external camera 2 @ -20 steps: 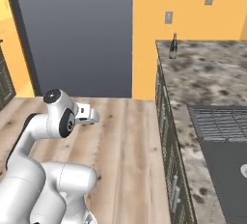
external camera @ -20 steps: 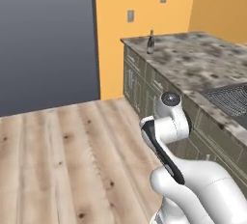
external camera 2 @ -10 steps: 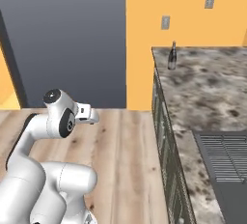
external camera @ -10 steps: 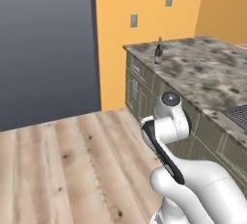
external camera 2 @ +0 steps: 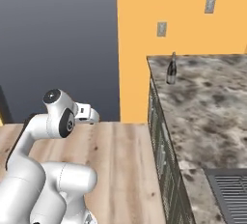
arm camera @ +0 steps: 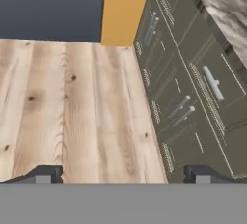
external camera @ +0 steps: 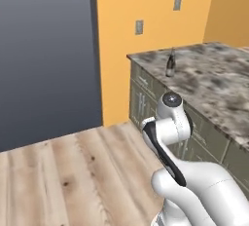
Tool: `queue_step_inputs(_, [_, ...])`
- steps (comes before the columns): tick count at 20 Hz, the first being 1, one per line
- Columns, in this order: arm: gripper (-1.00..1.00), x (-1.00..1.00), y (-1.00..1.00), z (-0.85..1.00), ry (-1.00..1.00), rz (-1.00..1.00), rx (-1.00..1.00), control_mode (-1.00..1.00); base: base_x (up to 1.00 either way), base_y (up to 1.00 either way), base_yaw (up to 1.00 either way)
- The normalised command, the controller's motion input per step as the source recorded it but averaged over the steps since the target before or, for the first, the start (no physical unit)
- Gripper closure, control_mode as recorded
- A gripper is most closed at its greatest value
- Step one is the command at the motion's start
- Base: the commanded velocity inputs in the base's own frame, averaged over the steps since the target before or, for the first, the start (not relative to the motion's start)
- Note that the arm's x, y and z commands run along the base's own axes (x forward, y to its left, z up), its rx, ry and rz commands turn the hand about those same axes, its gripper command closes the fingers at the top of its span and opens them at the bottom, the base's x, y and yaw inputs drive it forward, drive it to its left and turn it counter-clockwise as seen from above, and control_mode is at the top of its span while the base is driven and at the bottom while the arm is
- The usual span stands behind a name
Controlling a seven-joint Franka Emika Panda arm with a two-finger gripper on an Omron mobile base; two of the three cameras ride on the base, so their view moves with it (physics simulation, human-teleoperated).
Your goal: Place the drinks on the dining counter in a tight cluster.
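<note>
Upright, the wine bottle (external camera: 170, 63) stands near the counter (external camera: 214, 81) corner by the orange wall, well ahead of the gripper (arm camera: 123, 174) and higher, off to its right. That gripper is empty, jaws spread wide, aimed down over floor beside the cabinet drawers (arm camera: 188, 92).

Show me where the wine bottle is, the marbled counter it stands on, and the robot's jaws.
wine bottle (external camera 2: 171, 69), right base view, on its dark body.
marbled counter (external camera: 219, 81), left base view, on a bare stretch of the stone top.
gripper (arm camera: 123, 174), hand view, midway between the two open tips.
</note>
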Motion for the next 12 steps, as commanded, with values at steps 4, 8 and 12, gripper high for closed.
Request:
queue_step_inputs(4, [-1.0,0.0,0.0,0.0,0.0,0.0,0.0,1.0,0.74,0.32,-0.3])
queue_step_inputs(8, [-1.0,0.0,0.0,0.0,0.0,0.0,0.0,1.0,0.63,0.35,-0.45])
queue_step_inputs(12, [-1.0,0.0,0.0,0.0,0.0,0.0,0.0,1.0,0.55,0.37,-0.54])
